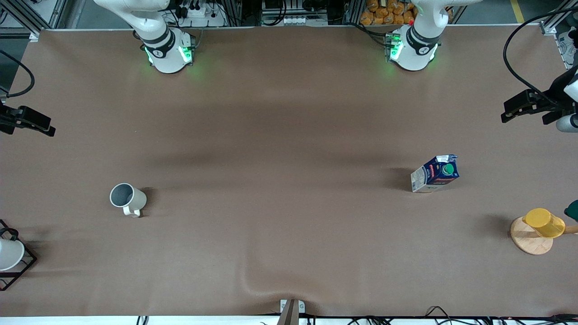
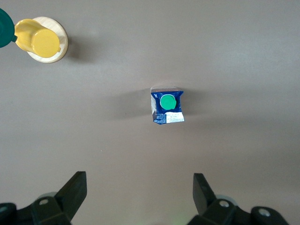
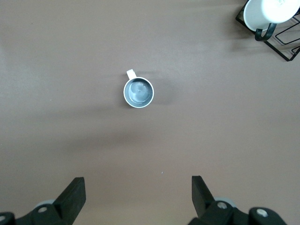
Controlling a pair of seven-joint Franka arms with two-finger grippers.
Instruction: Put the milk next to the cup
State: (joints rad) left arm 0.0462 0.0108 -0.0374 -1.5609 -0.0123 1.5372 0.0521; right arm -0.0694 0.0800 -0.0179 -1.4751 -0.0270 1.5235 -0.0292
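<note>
Both pairs of jaws stand spread wide and hold nothing: the left gripper (image 2: 139, 199) hangs high over the table with the milk carton (image 2: 167, 105) well below it, and the right gripper (image 3: 138, 199) hangs high over the off-white mug (image 3: 138, 91), likewise well clear of it.

The milk carton (image 1: 435, 173) stands upright on the brown table cover (image 1: 280, 135) toward the left arm's end, dark blue with a round green screw cap (image 1: 447, 169) on its sloped top, a red label and a pale beige side. Nothing touches it. The mug (image 1: 127, 198) stands upright toward the right arm's end, grey inside, its 1 handle turned toward the front camera. Carton and mug are well apart, with most of the table's length between them; the mug sits a little nearer to the front camera than the carton.

Nearer to the front camera than the carton, and closer to the table's edge at the left arm's end, a yellow cup (image 1: 544, 223) sits on a round wooden base (image 1: 530, 237). At the right arm's end, a white mug with a black handle rests in a black wire frame (image 1: 20, 269), nearer to the front camera than the off-white mug. Both arms wait, their bases (image 1: 169, 52) (image 1: 413, 49) lit green.
</note>
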